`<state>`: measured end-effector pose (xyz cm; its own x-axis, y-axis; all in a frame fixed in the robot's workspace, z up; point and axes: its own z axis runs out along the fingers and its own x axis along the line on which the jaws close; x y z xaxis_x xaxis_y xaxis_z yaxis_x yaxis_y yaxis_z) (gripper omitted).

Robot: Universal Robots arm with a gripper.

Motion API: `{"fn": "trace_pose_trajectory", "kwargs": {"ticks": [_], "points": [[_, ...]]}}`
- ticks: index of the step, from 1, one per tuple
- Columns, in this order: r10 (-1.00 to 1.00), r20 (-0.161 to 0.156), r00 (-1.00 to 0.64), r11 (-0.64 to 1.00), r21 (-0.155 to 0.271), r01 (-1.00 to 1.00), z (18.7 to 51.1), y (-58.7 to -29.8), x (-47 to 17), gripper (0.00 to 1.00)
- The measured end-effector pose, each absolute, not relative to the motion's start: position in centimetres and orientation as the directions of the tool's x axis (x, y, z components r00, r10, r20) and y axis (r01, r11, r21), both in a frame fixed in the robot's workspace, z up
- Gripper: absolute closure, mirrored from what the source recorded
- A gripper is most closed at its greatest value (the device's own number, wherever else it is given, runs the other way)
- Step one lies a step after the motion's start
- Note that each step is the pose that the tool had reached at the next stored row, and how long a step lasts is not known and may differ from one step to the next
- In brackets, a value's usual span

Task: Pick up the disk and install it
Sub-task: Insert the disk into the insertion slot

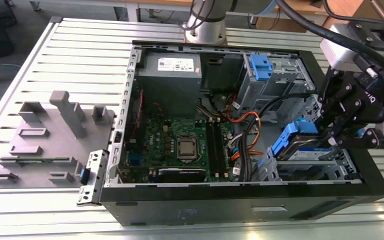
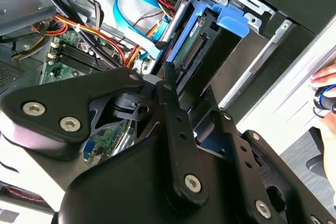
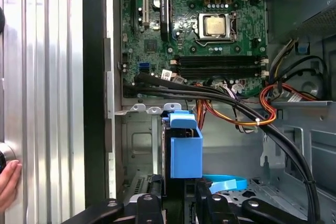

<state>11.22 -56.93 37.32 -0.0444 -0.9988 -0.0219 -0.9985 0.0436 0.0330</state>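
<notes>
Disk [image 1: 303,146] is clamped in the claw [image 1: 333,141], which is closed on it. Its blue rail [image 3: 186,150] shows end-on in the first wrist view. The disk is held at the drive cage [image 1: 315,167], lined up with its bay. That puts it in the corner of the open PC case [image 1: 232,212] nearest the tabletop [image 1: 78,50] edge on the exterior view's right. Orange and black cables [image 1: 243,119] run just beside the cage, with the motherboard [image 1: 178,135] further in. A grey fixture block [image 1: 45,145] sits on the tabletop beside the case, toward the edge on the exterior view's left.
</notes>
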Motion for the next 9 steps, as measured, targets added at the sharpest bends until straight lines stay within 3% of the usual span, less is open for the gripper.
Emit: {"fn": "trace_pose_trajectory", "kwargs": {"ticks": [9], "points": [[-0.999, -0.022, -0.044, 0.044, 0.033, -0.999, 36.1, -56.9, 11.2, 0.65]]}}
